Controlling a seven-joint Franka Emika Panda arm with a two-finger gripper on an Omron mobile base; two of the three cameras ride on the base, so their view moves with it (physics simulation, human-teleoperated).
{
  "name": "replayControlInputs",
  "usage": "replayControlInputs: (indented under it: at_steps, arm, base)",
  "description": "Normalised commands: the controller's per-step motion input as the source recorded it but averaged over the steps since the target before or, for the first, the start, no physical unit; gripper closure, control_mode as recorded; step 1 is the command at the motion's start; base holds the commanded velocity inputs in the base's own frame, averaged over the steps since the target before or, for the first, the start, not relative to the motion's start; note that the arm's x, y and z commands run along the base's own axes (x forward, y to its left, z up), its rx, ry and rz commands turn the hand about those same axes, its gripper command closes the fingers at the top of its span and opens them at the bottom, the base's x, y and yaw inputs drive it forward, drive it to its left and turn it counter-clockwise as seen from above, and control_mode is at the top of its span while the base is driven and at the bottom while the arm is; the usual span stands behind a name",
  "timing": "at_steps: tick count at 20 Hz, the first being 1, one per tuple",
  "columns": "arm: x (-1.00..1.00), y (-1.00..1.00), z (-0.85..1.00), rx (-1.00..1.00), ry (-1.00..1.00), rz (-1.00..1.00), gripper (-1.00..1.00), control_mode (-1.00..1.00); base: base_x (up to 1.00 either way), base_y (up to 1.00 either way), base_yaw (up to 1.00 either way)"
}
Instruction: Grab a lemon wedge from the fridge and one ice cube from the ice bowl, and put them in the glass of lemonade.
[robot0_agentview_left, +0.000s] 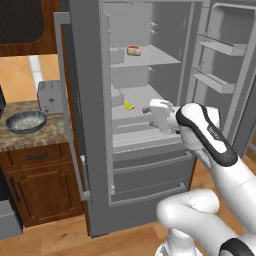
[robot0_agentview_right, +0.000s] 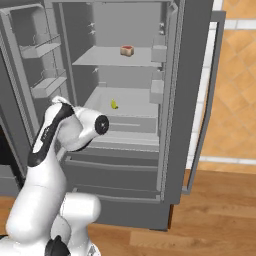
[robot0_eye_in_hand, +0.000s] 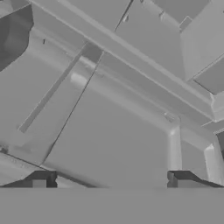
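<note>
Both fridge (robot0_agentview_left: 95, 125) doors swung open, shelves exposed. Lemon wedge (robot0_agentview_left: 129, 105) lies on lower shelf, small and yellow, ahead of arm's hand, apart from it. Small reddish-topped item (robot0_agentview_left: 133, 50) sits on upper shelf. Gripper (robot0_eye_in_hand: 111, 180) fingers spread wide, holding nothing, grey fridge interior between tips. Ice bowl (robot0_agentview_left: 26, 121) on stone counter (robot0_agentview_left: 20, 141) left of fridge, toaster (robot0_agentview_left: 50, 96) behind it. Glass of lemonade (robot0_agentview_left: 61, 127) just right of bowl, near counter edge, faint.
</note>
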Motion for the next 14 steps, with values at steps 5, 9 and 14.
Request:
replayControlInputs:
  at_steps: [5, 9, 14]
  arm:
    - [-0.75, -0.7, 0.1, -0.53, -0.1, -0.02, -1.0, -1.0]
    - [-0.96, -0.59, 0.21, -0.57, -0.15, -0.08, -1.0, -1.0]
    - [-0.81, -0.11, 0.3, -0.43, -0.04, -0.1, -1.0, -1.0]
  base:
    - [0.0, 0.0, 0.0]
    - [0.0, 0.0, 0.0]
    - [0.0, 0.0, 0.0]
